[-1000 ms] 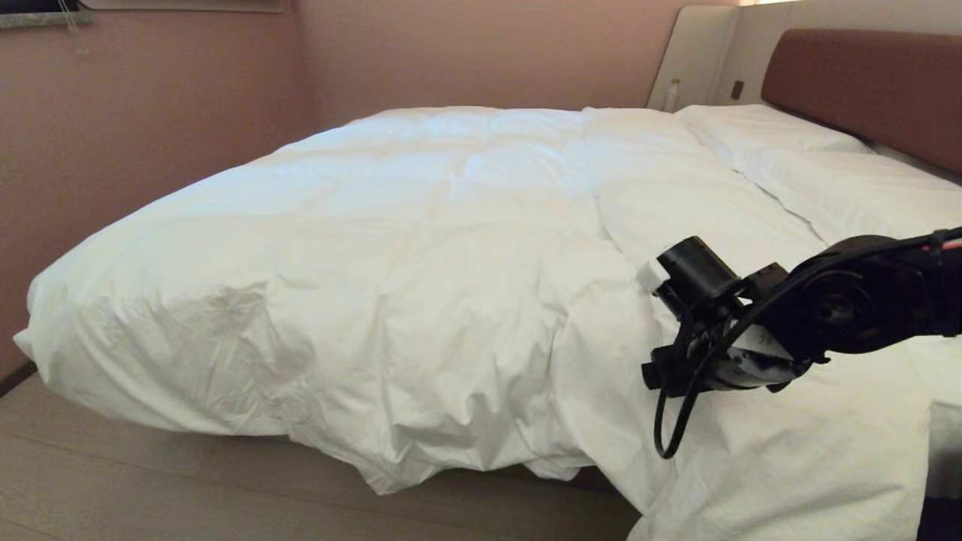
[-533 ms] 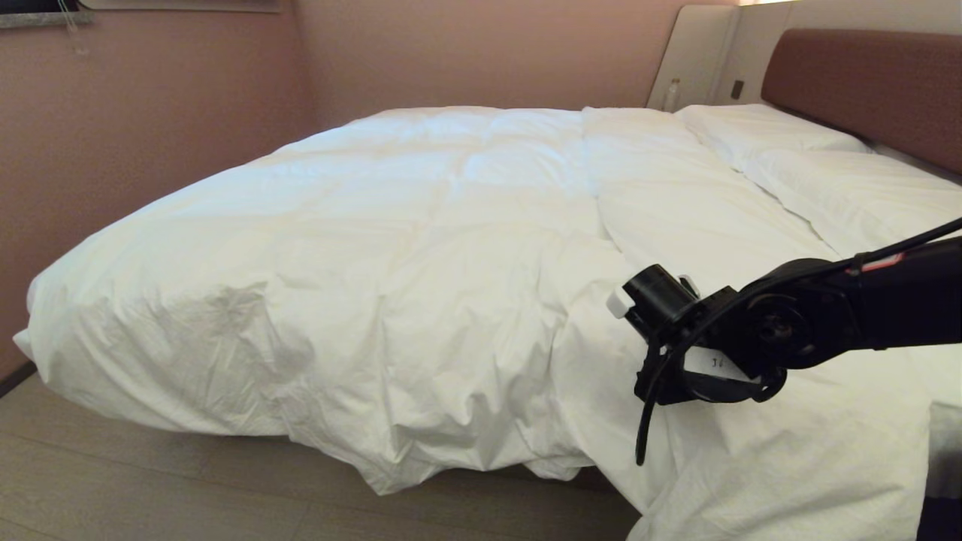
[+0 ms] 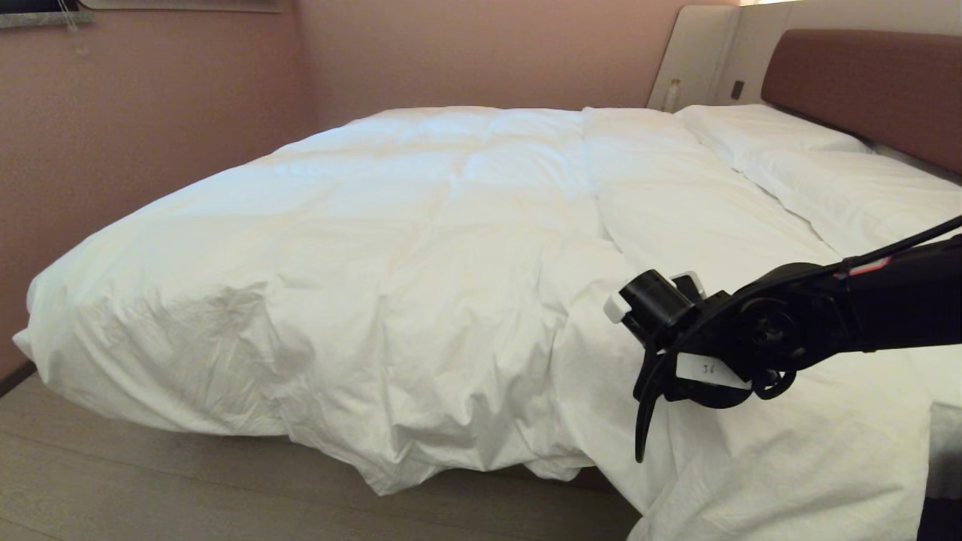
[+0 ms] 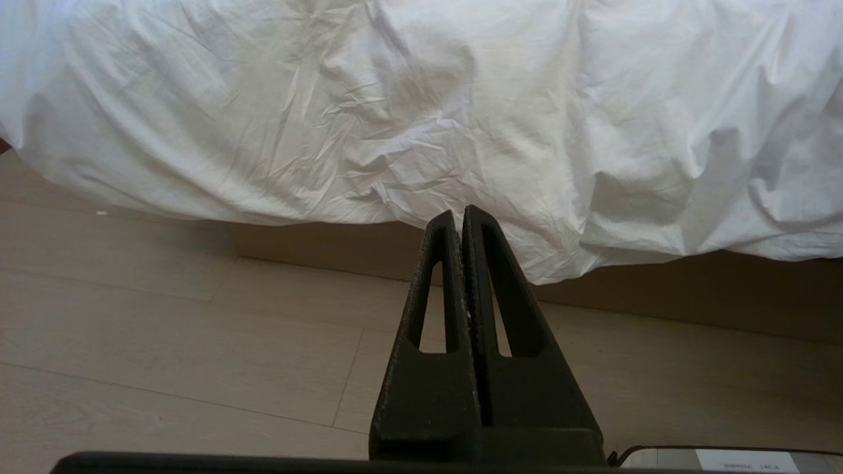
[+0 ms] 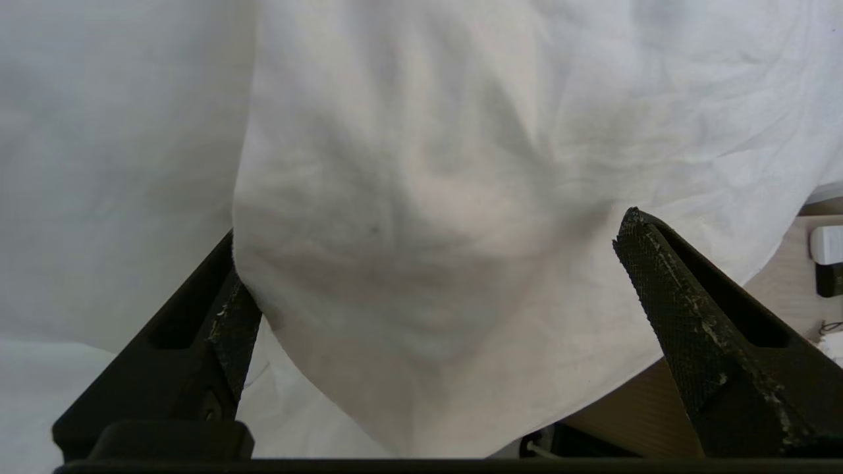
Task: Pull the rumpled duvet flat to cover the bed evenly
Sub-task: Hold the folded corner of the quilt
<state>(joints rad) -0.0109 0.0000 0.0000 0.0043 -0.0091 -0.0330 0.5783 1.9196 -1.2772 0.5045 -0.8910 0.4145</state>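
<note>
The duvet (image 3: 421, 248) lies spread over the bed (image 4: 691, 289), its near edge hanging past the mattress side and ending just above the wooden floor (image 3: 150, 481). That hem is uneven: it hangs lowest toward the head end and rises toward the foot corner, which bulges close to the pink wall (image 3: 135, 113).

The right gripper (image 5: 428, 276) is spread wide, its two fingers (image 5: 685, 316) standing on either side of a hanging fold of the duvet's corner, with the cloth filling the gap between them. One finger is partly hidden behind the fold; whether either pad touches the cloth cannot be told. Beyond the far finger, bare floor shows.

The left gripper (image 4: 459, 217) is clenched on nothing, its tips pressed together, pointing at the duvet's hem and the bed base below it; open floor lies all around them.

A small white tag (image 3: 706, 369) on the right arm (image 3: 827, 319) bears a handwritten mark.
</note>
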